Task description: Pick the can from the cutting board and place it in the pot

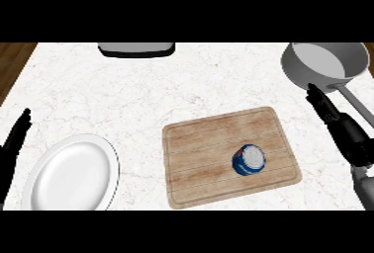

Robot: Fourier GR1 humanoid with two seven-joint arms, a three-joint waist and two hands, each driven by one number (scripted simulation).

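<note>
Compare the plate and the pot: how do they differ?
The plate is white and shallow; the pot is grey and deep-walled. The plate sits at the counter's near left, by the left hand; the pot sits at the far right, just beyond the right hand. The pot has a long handle; the plate has none. Both are round and hold nothing.

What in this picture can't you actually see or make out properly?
- Dark object on the counter's far side: cut off by the head view's top edge, unidentifiable.
- Pot: handle cut off by the head view's right edge.
- Left hand: only a thin edge-on sliver at the left border.
- Can: label unreadable.
</note>
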